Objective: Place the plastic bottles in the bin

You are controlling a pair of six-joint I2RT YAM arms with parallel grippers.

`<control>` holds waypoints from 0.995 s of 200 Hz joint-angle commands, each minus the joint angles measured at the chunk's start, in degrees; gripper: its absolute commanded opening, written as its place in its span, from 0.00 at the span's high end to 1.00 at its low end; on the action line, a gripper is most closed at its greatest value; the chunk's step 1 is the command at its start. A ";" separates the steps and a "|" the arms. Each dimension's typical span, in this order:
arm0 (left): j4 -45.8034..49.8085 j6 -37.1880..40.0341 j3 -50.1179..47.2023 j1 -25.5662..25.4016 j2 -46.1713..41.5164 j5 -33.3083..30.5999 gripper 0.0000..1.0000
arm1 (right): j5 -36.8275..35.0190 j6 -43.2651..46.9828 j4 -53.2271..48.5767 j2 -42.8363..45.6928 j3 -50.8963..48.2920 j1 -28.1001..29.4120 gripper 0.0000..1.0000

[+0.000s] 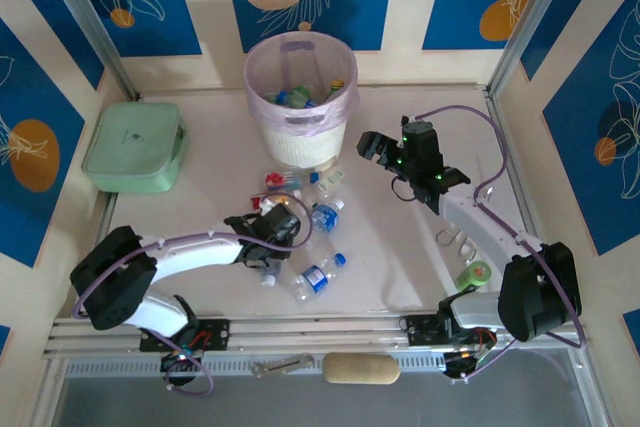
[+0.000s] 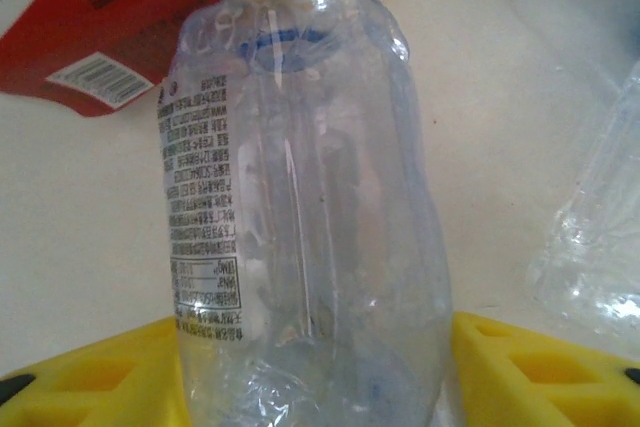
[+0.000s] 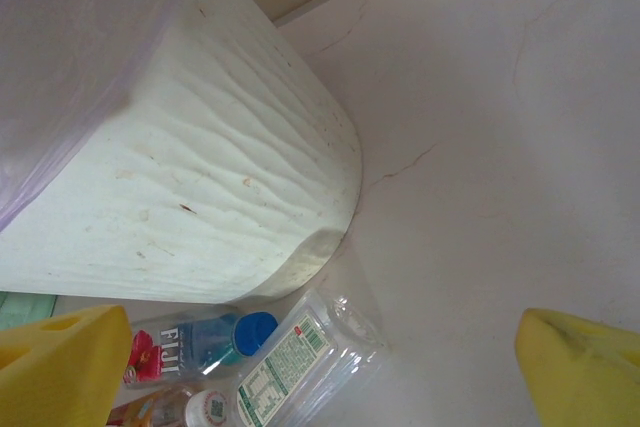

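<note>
1. Nearest of all, by the right arm's base, a green roll of tape (image 1: 474, 274) lay on the table (image 1: 400, 247), well apart from the bottles.
2. Just past the arm bases, a blue-capped bottle (image 1: 318, 275) lay on its side near the middle of the table.
3. Up and to its left, the left gripper (image 1: 272, 230) was low over the table. In the left wrist view its yellow fingers (image 2: 90, 387) were on both sides of a clear bottle (image 2: 300, 217), and the jaws were closing on it. That bottle pointed away from the camera, with fine print down its left side. Whether it rested on the table could not be told.
4. Just beyond it on the left lay a red carton (image 2: 90, 17). A crinkled clear bottle (image 2: 600, 267) lay apart on the right.
5. Farther on, near the foot of the bin, a Fiji bottle (image 3: 215, 335) with a blue cap and a green-labelled bottle (image 3: 300, 362) lay side by side.
6. Right of the bin hung the right gripper (image 1: 372, 150). Its fingers (image 3: 60, 367) stood wide apart with nothing between them.
7. At the far middle of the table stood the white bin (image 1: 300, 142), its pink-purple liner (image 1: 265, 87) folded over the rim. Several binned bottles (image 1: 300, 95) were inside.
8. Left of the bin, well apart from it, sat a pale-green lidded box (image 1: 133, 147).
</note>
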State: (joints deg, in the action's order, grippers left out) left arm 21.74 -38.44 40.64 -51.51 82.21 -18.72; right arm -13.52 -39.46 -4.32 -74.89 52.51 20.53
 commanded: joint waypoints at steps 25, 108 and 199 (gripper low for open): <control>0.08 1.36 -1.78 -0.49 -4.34 -3.35 0.51 | 0.41 -0.88 -0.02 0.85 -0.33 -0.30 0.01; 4.85 8.91 4.34 -0.15 -17.95 -13.31 0.51 | 1.07 -1.56 0.51 0.61 -0.63 -0.32 0.01; -20.50 30.58 19.83 2.00 -18.87 -12.58 0.51 | 2.34 -2.82 1.24 0.85 -1.74 -0.14 0.01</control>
State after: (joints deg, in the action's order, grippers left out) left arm 13.82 -16.75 56.47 -50.61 62.08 -32.64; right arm -12.21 -41.01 -3.79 -74.89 52.05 20.53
